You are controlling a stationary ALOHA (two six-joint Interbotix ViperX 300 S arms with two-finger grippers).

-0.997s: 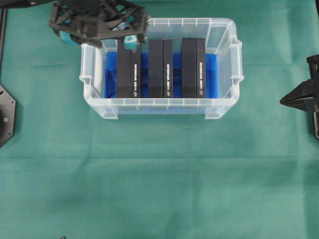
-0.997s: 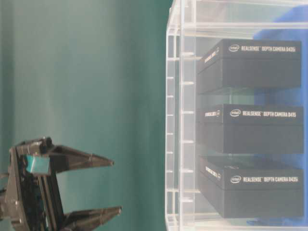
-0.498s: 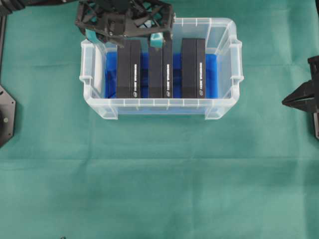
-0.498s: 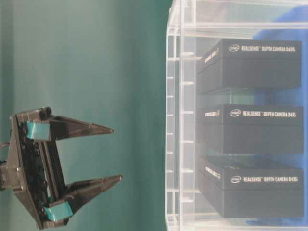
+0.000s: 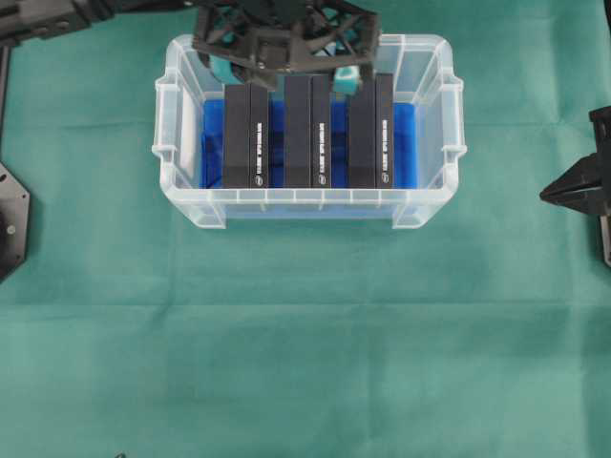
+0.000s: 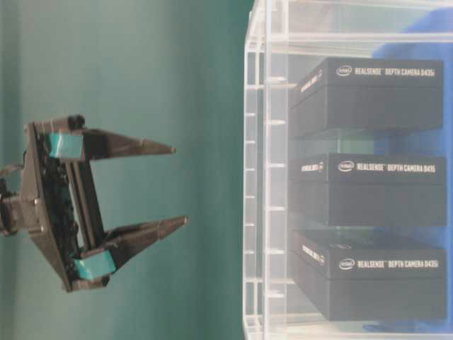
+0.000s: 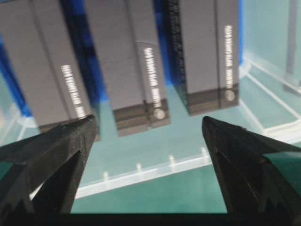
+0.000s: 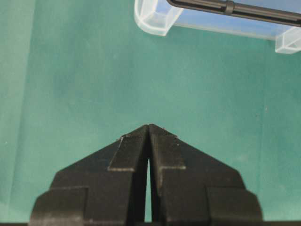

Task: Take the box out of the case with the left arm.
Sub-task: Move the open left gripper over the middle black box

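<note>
A: Where is the left arm's black open-lattice claw (image 5: pixel 284 69)?

B: It hangs over the far rim of the clear ribbed plastic case (image 5: pixel 308 197), pointing down, its boxy link reaching in from the upper left of the overhead view. Its two prongs stand wide apart with nothing between them; a teal finger pad (image 5: pixel 346 80) shows above the far ends of the boxes.

A: And the boxes?

B: Three long black cardboard boxes lie side by side on the blue cloth (image 5: pixel 406 143) lining the case. The wrist view looks down between the prongs onto the middle box (image 5: pixel 307 134), with the left box (image 5: pixel 246 136) and right box (image 5: pixel 369 134) flanking it. None is touched.

A: The other arm?

B: The right black claw (image 5: pixel 546 194) rests above the green-covered desk (image 5: pixel 305 363) at the right edge, well apart from the case, prongs pressed together and holding nothing.
</note>
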